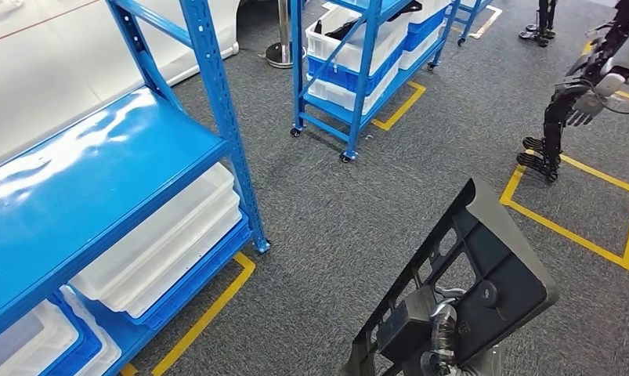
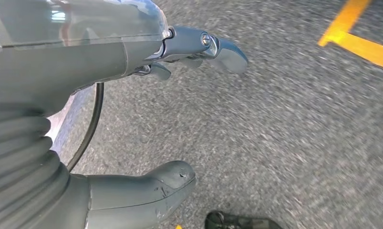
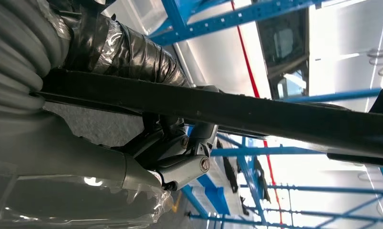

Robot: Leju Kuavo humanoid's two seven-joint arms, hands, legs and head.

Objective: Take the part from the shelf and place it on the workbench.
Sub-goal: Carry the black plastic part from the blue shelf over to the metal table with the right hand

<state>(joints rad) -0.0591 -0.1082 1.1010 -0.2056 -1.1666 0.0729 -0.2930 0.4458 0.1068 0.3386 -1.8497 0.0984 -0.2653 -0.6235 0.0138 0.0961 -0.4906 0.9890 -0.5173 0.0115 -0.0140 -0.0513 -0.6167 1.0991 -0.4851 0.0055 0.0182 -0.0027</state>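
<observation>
Head view: one black slotted part (image 1: 483, 274), tilted, gripped low by the right hand (image 1: 440, 325); three blue shelves (image 1: 99, 180), white bins (image 1: 162, 243), another robot (image 1: 585, 86) on the yellow-marked grey floor (image 1: 334, 211). Left wrist view: left hand (image 2: 132, 119) empty, fingers apart, above carpet. Right wrist view: fingers (image 3: 180, 152) clasp the part's edge.

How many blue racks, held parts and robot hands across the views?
Racks: 3, near left, middle, far
Part: 1, black, held
Robot hands: 2, left robot hand empty over the floor, right robot hand gripping the part
Total: 6
</observation>
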